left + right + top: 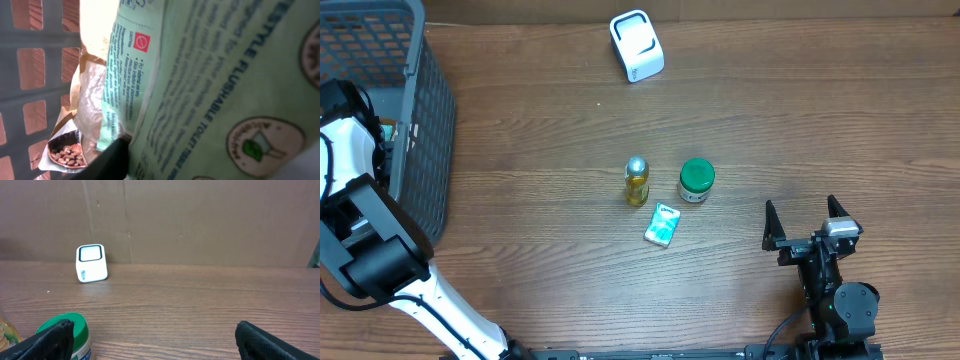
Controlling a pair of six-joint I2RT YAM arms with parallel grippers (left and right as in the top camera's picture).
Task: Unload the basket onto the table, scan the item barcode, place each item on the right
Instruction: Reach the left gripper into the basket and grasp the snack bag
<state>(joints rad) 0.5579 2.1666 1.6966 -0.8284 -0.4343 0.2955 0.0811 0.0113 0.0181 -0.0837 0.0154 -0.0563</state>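
My left arm (350,140) reaches into the grey basket (432,120) at the far left. In the left wrist view a pale green pack of flushable wipes (215,90) fills the frame. It lies in my left gripper (200,162), and one black finger (107,162) presses against its edge; the other finger is hidden. No barcode shows on the visible face. The white scanner (636,45) stands at the table's far edge, also seen from the right wrist as a small white scanner (91,263). My right gripper (807,215) rests open and empty at the front right.
A yellow bottle with a silver cap (636,181), a green-lidded jar (696,181) and a small teal packet (663,225) stand mid-table. Inside the basket, a brown bag (90,90) and a nut packet (65,150) lie beside the wipes, with the slatted wall (45,40) behind.
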